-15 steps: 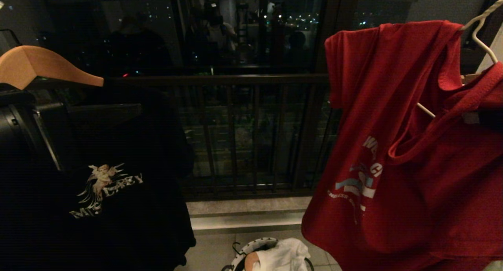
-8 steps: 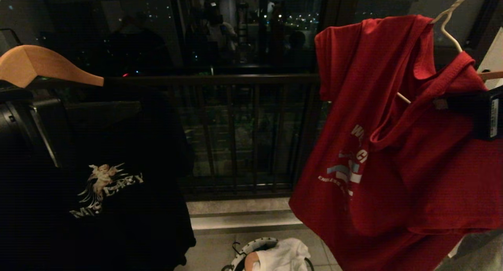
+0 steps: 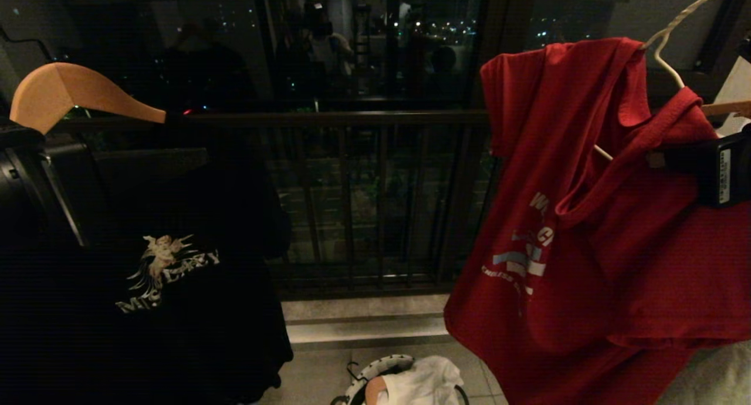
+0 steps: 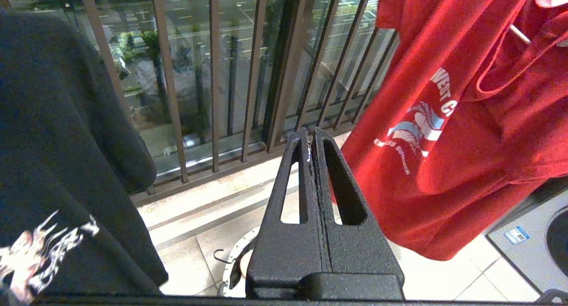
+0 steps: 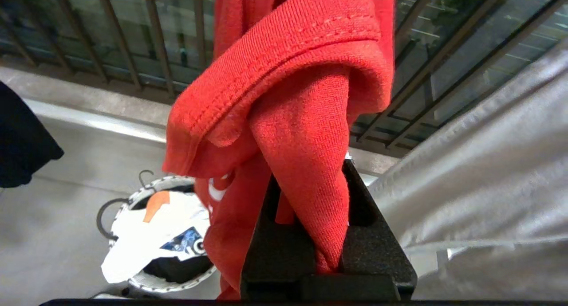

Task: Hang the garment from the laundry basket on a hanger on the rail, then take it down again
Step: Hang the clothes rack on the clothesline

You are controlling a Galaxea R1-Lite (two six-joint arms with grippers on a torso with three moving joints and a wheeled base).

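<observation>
I see my right gripper (image 5: 310, 182) clamped on the neckline of the red T-shirt (image 3: 592, 217), which hangs half-draped on the white wire hanger (image 3: 675, 35) (collar pulled aside). My left gripper (image 4: 310, 139) hangs pressed together, empty.

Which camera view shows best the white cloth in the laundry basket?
The right wrist view: the white cloth, with its orange and blue patches, fills the laundry basket in the open. The head view cuts cloth and basket at the picture's lower edge. In the left wrist view the left claw hides it; only the rim shows.
</observation>
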